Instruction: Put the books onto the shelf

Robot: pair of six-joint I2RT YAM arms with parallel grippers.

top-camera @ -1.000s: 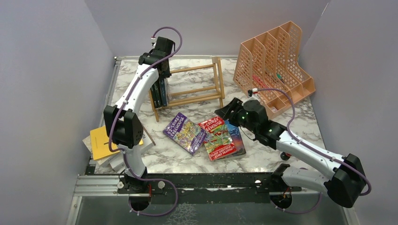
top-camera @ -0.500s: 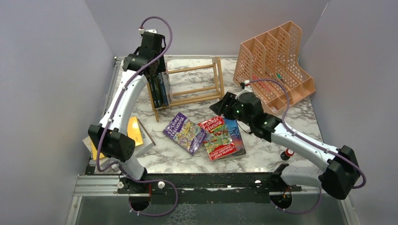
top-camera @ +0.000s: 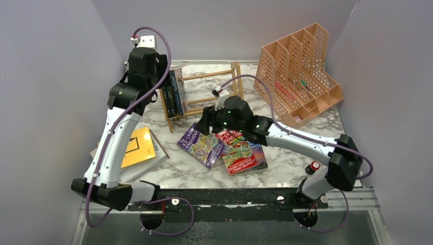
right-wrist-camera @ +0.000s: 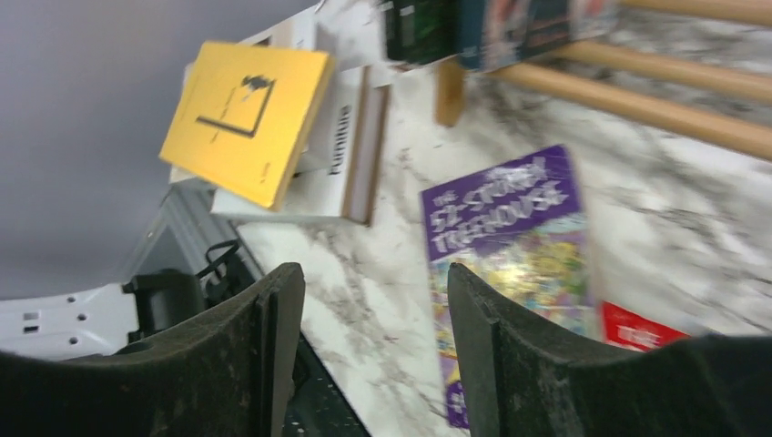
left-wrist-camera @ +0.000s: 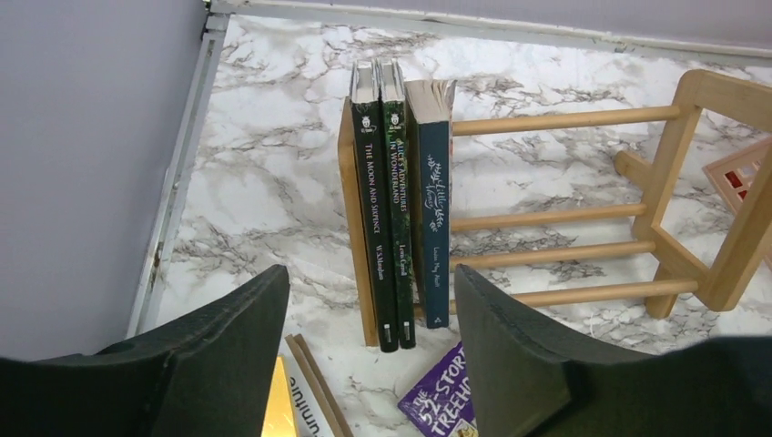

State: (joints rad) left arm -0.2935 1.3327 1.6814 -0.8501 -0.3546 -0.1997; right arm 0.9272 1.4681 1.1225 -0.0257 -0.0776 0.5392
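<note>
White left arm (top-camera: pixel 116 133) arched high over shelf (left-wrist-camera: pixel 564 120), left pincer (left-wrist-camera: pixel 369 278) agape.

I read "The Moon and Sixpence" on the black spine (left-wrist-camera: pixel 373 200); "Alice's Adventures in Wonderland" on the green spine (left-wrist-camera: pixel 398 200); "52-Storey Treehouse" on the purple book (right-wrist-camera: pixel 514 246).

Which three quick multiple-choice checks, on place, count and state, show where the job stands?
1. The yellow book lies: A in the peach organiser; B against the back wall; C on top of a white book.
2. How many books stand on the shelf: A three; B one; C five.
3. The left gripper is: A shut on a book; B open and empty; C shut and empty.
C: it rests on the white book. A: three spines stand upright at the shelf's left end. B: its jaws stand apart, nothing between.
</note>
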